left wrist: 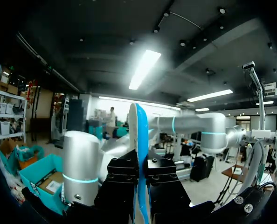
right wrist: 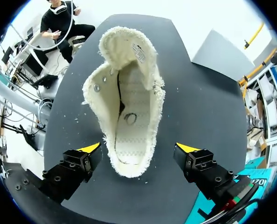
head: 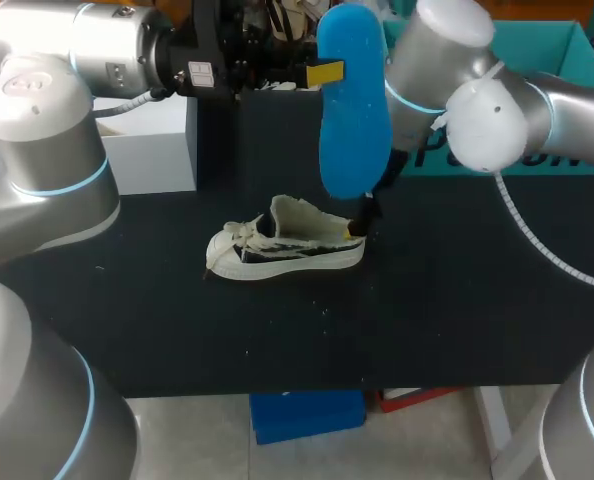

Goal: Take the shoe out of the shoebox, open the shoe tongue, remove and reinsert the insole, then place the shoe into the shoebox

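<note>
Shoe (head: 286, 246) lies on its sole near the middle of the dark surface (head: 427, 310), with its toe toward our left side and its heel toward our right. The laces are loose and the tongue stands pulled open. From our right wrist view we look straight into the opening and see the pale inner floor.

Our right gripper (right wrist: 138, 150) hangs just behind the heel, released. Its two yellow-tipped fingers stand wide apart, one on each side of the heel, and neither touches the shoe.

We hold the blue insole (head: 353, 100) upright in the air above the heel end of the shoe. Our left gripper (left wrist: 141, 163) is clenched on it. In the left wrist view the insole runs edge-on between the two black fingers, which press it from both sides. In the head view a yellow tip lies against its upper part. Our left arm comes in from the left and reaches across the back of the surface.

A teal shoebox (head: 567, 50) sits at the back right, partly hidden behind our right arm and well apart from the shoe. A white box (head: 152, 140) stands at the back left.
</note>
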Available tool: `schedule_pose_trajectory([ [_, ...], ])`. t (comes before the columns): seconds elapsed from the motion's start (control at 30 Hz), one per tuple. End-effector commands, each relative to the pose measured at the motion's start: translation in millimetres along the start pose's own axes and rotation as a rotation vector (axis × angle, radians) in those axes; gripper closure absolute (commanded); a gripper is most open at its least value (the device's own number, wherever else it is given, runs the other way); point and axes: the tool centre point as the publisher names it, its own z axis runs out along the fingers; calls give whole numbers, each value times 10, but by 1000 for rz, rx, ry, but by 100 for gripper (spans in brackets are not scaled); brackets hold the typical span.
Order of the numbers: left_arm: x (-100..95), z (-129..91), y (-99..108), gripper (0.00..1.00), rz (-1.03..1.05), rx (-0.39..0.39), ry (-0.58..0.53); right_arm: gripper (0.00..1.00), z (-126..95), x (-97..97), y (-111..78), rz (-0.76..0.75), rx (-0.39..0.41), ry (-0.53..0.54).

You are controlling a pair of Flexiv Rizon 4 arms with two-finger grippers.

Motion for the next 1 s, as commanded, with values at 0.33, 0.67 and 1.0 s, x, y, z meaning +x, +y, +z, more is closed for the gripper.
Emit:
schedule_pose_trajectory([
  [0.33,2,19,13,100,3,3,-6,0,130,56,-120,4,-398,-13],
  [0.67,2,19,13,100,3,3,-6,0,221,69,-197,45,-522,10],
  [1.0,2,19,13,100,3,3,-6,0,308,90,-210,73,-594,29],
])
